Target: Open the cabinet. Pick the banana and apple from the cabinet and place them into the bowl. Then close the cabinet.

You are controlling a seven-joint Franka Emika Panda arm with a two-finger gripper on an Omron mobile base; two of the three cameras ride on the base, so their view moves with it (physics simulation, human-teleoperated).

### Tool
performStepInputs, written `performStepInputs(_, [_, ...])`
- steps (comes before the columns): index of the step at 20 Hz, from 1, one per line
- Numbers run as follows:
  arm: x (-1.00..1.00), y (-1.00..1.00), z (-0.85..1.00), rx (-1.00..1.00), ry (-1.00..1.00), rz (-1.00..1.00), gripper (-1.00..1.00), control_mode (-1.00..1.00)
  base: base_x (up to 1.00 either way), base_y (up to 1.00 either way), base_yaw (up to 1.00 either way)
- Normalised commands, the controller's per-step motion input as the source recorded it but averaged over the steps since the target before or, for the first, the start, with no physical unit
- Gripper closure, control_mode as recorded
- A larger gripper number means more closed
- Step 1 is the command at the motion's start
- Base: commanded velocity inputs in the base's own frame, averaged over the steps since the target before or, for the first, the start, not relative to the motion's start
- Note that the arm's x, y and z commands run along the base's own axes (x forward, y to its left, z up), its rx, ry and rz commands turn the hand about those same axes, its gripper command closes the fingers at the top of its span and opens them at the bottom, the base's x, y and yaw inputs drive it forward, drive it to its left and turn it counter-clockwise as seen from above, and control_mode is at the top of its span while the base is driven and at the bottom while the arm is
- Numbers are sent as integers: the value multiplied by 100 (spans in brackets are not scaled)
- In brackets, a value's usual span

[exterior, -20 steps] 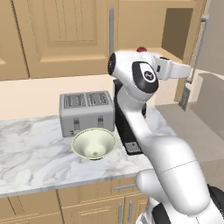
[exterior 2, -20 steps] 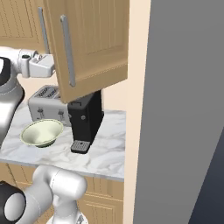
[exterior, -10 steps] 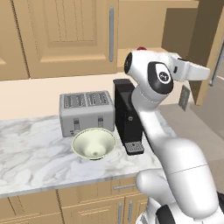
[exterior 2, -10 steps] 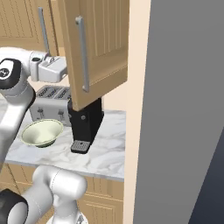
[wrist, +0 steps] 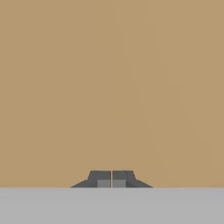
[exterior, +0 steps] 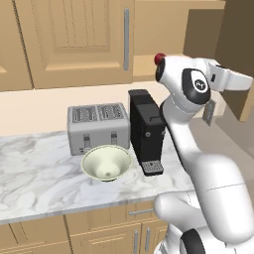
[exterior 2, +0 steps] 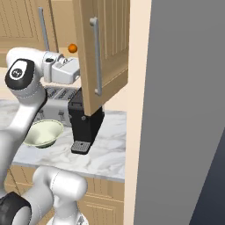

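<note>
One cabinet (exterior 2: 103, 57) door stands swung out; my end effector (wrist: 112, 179), jaws closed on nothing, faces its panel. Apple (exterior: 159, 58) on the shelf looks slick, rigid: I'd pinch across its middle.

A silver four-slot toaster (exterior: 97, 128) stands on the marbled bench (exterior: 39, 173) against the wall. Just beside it stands a black coffee machine (exterior: 147, 130). An orange ball (exterior 2: 72, 48) sits up high. Low drawers (exterior: 104, 233) run below the bench.
</note>
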Motion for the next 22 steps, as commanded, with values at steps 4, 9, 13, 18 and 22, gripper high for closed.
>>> performStepInputs(4, [0, -37, 0, 0, 0, -3, 100, -100, 0, 0, 0])
performStepInputs(9, [0, -26, 0, 0, 0, -1, 100, -100, 0, 0, 0])
performStepInputs(13, [0, -9, -2, 0, 0, 0, 100, -100, 0, 0, 0])
performStepInputs(18, [1, 9, 0, 0, -9, 0, 100, -100, 0, 0, 0])
performStepInputs(22, [14, 46, 0, 0, -16, 8, 100, -100, 0, 0, 0])
